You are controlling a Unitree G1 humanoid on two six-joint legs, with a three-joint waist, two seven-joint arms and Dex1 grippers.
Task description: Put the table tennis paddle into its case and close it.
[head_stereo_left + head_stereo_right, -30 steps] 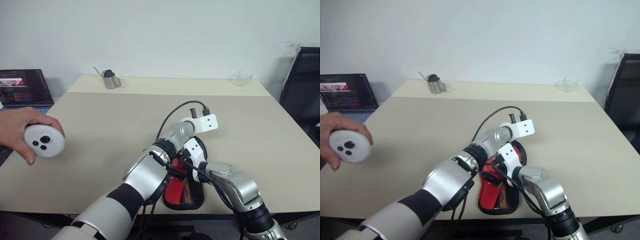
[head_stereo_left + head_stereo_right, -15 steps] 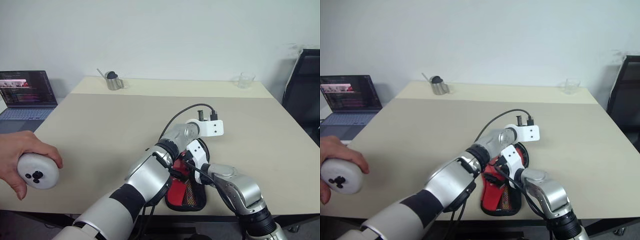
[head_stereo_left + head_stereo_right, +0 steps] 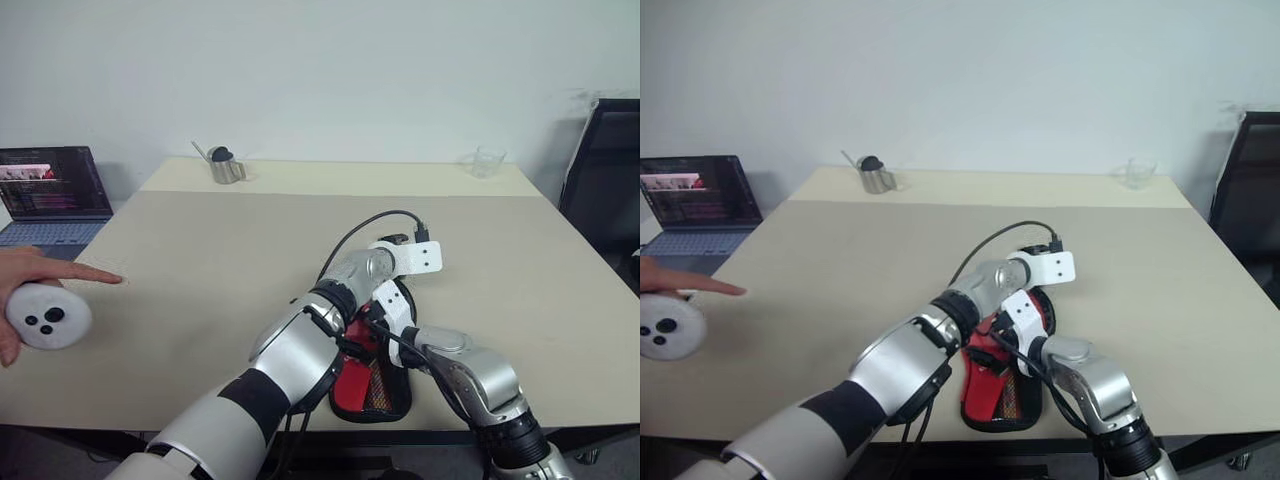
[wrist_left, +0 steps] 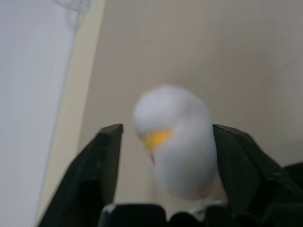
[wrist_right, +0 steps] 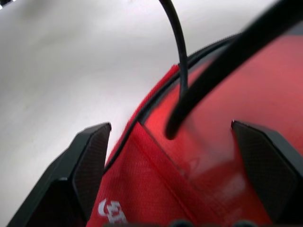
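Left pincer (image 4: 165, 142) spread; right pincer (image 5: 168, 142) spread.

Silver-and-black arms, white wrist brackets, black cables.

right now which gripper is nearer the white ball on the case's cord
Left. The white ball sits between the open left gripper's fingers; the right gripper hovers open over the case, nearer the robot.
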